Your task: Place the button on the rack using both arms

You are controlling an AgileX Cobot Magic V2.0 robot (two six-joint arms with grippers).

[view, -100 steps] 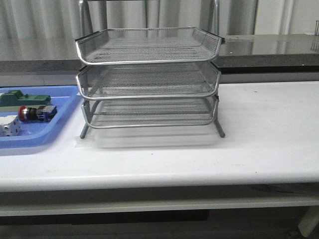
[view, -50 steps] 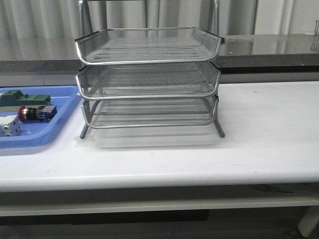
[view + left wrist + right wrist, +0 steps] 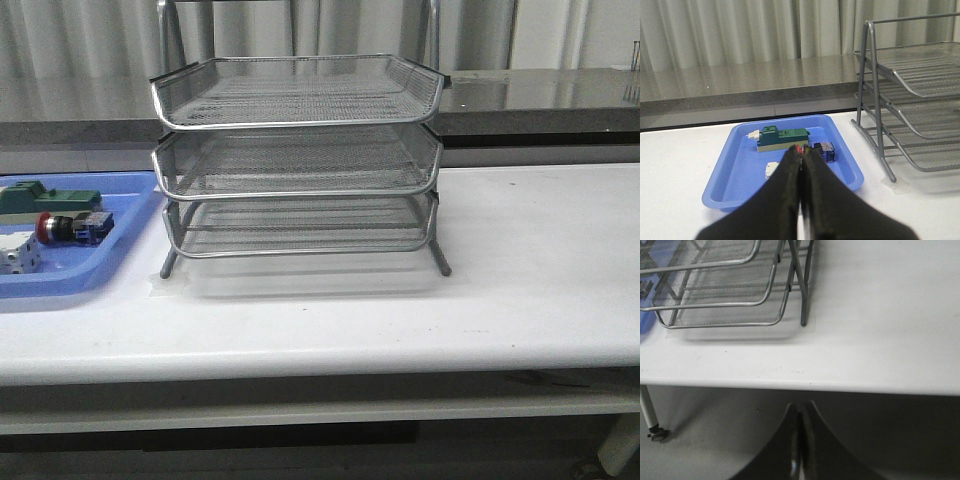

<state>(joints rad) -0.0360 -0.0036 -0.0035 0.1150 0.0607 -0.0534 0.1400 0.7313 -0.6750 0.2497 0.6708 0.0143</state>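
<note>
Nothing has moved since the earlier frame: button [image 3: 72, 227] lies beside the rack [image 3: 298, 160]. Both grippers, left [image 3: 800, 165] and right [image 3: 800, 412], are pressed together; unopened, they could knock it.

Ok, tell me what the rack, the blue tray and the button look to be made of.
The rack: silver metal by the look, fine wire mesh trays with shiny rod rims and frame. The blue tray: probably moulded plastic, with its even colour, smooth matte surface and rounded raised rim. The button: likely plastic, with a red cap, dark body and blue rear block; too small to be sure.
</note>
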